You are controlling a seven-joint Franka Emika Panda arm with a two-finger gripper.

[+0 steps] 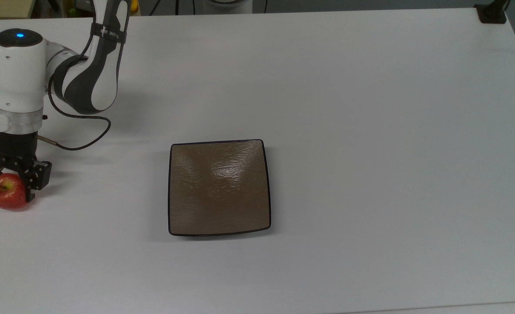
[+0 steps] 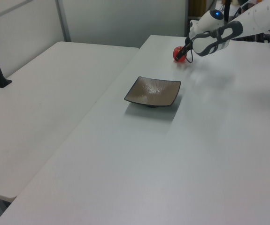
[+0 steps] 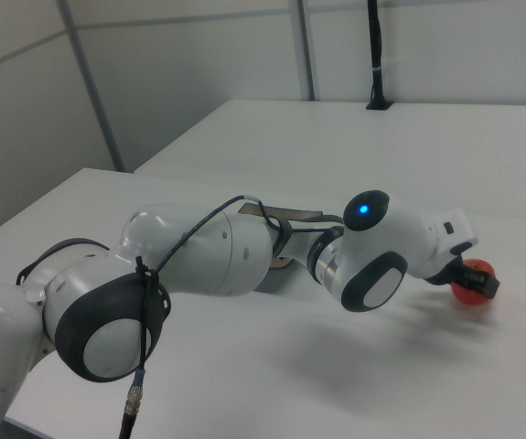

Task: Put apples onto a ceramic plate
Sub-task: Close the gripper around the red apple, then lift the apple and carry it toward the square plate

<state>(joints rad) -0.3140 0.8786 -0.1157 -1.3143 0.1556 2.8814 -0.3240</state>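
Observation:
The red apple (image 1: 5, 194) rests on the white table at the top view's far left edge. My gripper (image 1: 9, 186) comes down over it with a black finger on each side, closing on the apple. In the left view the apple (image 2: 178, 52) and the gripper (image 2: 183, 51) sit at the far end of the table. In the right view one finger covers part of the apple (image 3: 471, 291). The square brown ceramic plate (image 1: 219, 187) lies bare near the table's middle, well to the right of the apple in the top view, and shows as the plate (image 2: 152, 91) in the left view.
The white arm (image 1: 83, 65) and its black cable (image 1: 79, 146) stretch over the top view's upper left. A black mount (image 1: 492, 13) stands at the table's far right corner. A second white table (image 2: 45, 93) adjoins on the left view's left.

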